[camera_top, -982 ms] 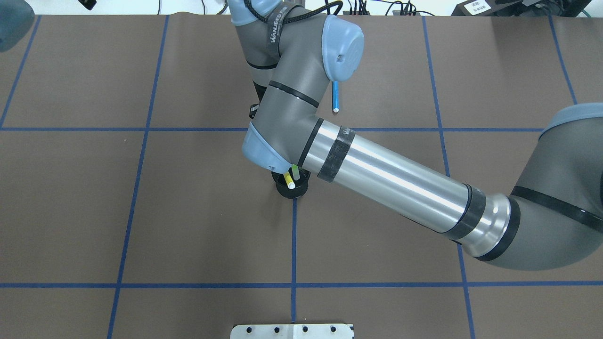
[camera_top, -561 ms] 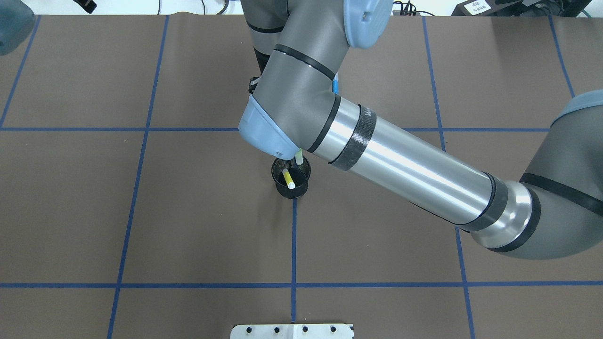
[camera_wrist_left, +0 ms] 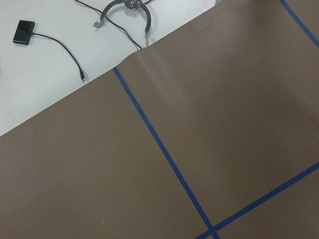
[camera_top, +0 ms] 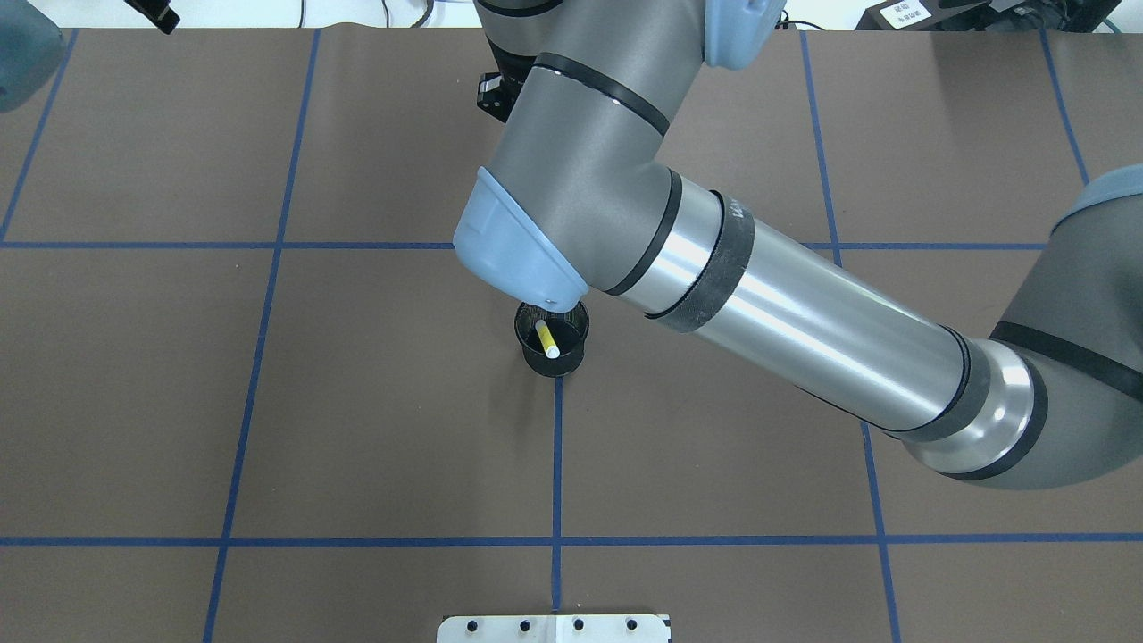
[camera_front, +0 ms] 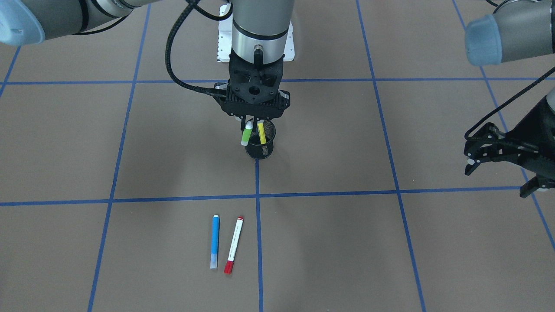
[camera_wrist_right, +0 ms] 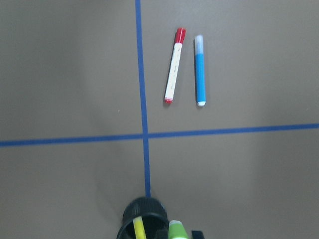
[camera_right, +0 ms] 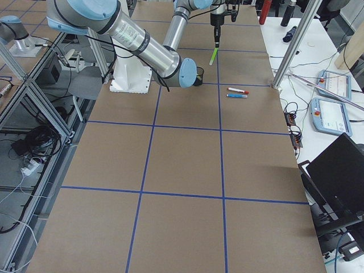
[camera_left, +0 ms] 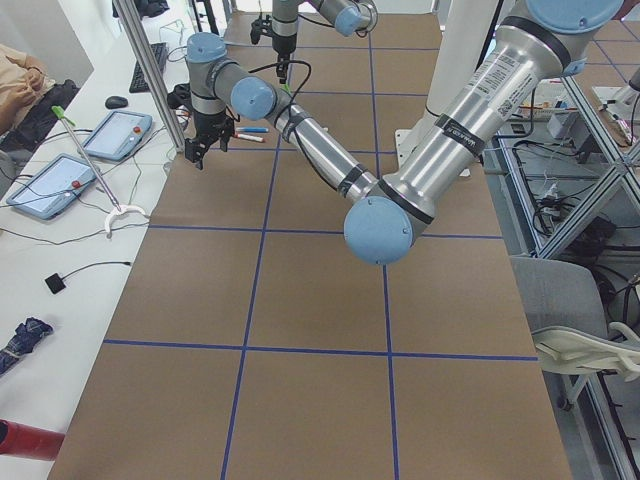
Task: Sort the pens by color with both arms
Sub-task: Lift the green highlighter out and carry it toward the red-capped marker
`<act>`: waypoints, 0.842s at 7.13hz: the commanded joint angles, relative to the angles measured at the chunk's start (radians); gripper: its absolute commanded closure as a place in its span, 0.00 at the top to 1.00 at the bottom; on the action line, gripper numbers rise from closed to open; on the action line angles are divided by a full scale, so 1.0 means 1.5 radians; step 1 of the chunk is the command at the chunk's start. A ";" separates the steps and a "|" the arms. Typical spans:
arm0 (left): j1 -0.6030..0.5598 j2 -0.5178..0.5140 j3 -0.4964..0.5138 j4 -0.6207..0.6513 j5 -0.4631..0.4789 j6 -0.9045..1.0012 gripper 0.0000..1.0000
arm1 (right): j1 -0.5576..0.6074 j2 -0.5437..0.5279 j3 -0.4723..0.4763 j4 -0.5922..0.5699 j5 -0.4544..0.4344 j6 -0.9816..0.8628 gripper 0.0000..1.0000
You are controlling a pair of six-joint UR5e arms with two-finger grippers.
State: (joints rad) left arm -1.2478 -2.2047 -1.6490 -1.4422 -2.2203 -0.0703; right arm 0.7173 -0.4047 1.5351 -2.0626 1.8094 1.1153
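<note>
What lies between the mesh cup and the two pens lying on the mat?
Only bare mat crossed by blue tape line separates cup from blue pen and red-ended pen, per front-facing view.

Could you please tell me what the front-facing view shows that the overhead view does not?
Only front-facing: the right gripper holding the green pen, the blue pen and red-ended pen lying side by side, and the left gripper. Only overhead: the right arm's forearm in full. Both: the yellow pen in the black cup.

light green pen (camera_front: 246,135), yellow pen (camera_front: 261,132), black cup (camera_front: 260,151)
</note>
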 commanded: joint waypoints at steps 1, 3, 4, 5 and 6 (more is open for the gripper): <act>-0.001 0.008 -0.001 0.000 -0.069 0.001 1.00 | -0.009 -0.025 -0.006 0.109 -0.117 0.043 0.00; 0.000 0.009 -0.004 0.001 -0.071 -0.005 1.00 | -0.090 -0.084 -0.037 0.257 -0.327 0.121 0.00; 0.000 0.009 -0.003 0.002 -0.071 -0.006 1.00 | -0.112 -0.083 -0.105 0.341 -0.408 0.142 0.00; 0.000 0.009 0.000 0.002 -0.071 -0.006 1.00 | -0.126 -0.081 -0.175 0.410 -0.479 0.164 0.00; 0.000 0.009 0.001 0.002 -0.071 -0.006 1.00 | -0.136 -0.078 -0.221 0.435 -0.540 0.175 0.00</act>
State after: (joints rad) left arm -1.2471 -2.1906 -1.6502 -1.4391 -2.3267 -0.0794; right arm 0.5384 -0.5238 1.3024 -1.4923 1.1252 1.3480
